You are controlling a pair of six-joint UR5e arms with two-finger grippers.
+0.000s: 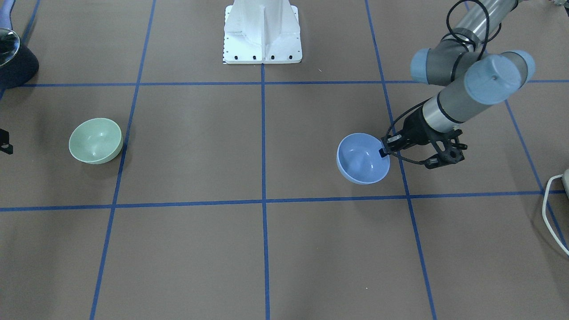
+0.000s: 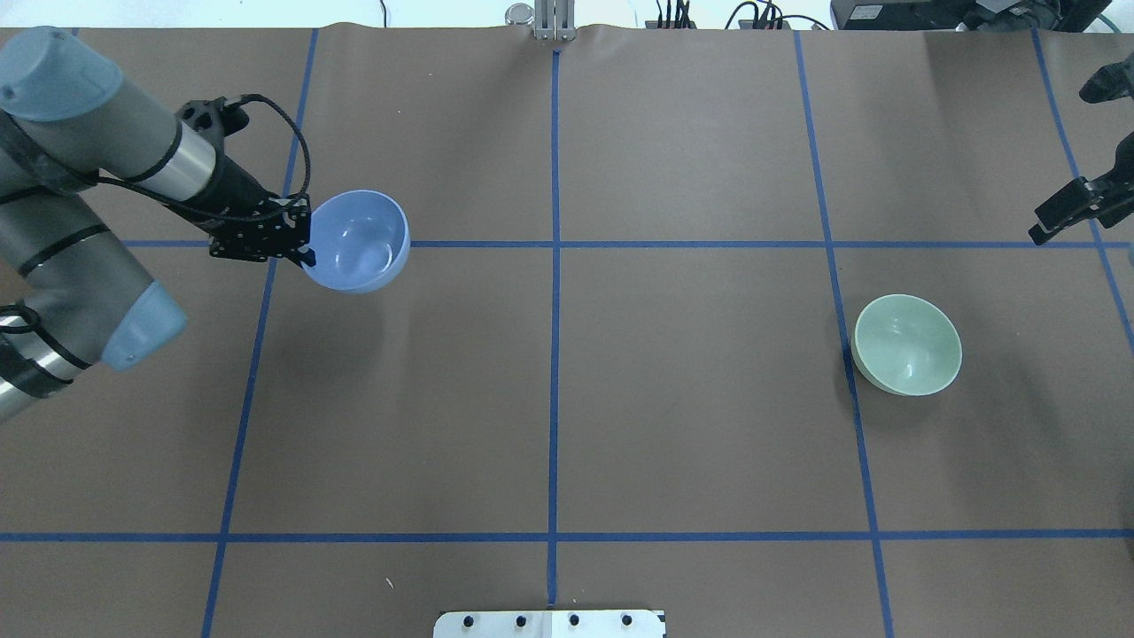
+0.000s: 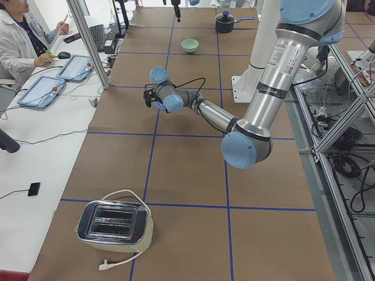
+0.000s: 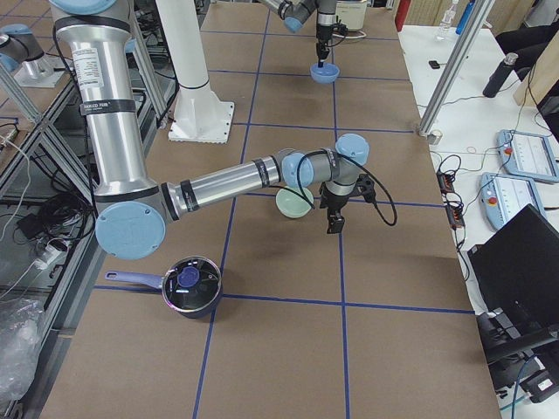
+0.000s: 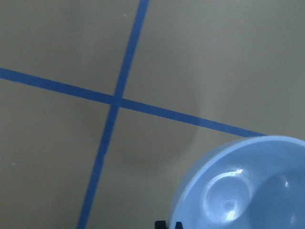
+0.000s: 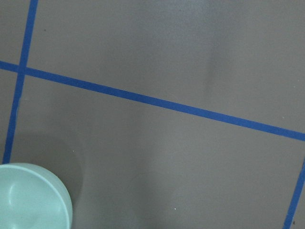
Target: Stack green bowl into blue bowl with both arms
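Note:
The periwinkle blue bowl (image 2: 356,240) hangs tilted a little above the table, its shadow under it. My left gripper (image 2: 304,252) is shut on its rim on the robot's left side; it also shows in the front view (image 1: 383,149), with the blue bowl (image 1: 362,158) beside it. The left wrist view shows the blue bowl (image 5: 248,186) at lower right. The pale green bowl (image 2: 907,345) stands upright on the table on the robot's right, also in the front view (image 1: 95,140). My right gripper (image 2: 1063,159) is open and empty, beyond the green bowl and apart from it.
The white pedestal (image 1: 262,31) stands at the robot's side of the table. A dark pot (image 4: 190,285) sits near the table's right end. A toaster (image 3: 114,225) with a white cable sits at the left end. Blue tape lines grid the brown table.

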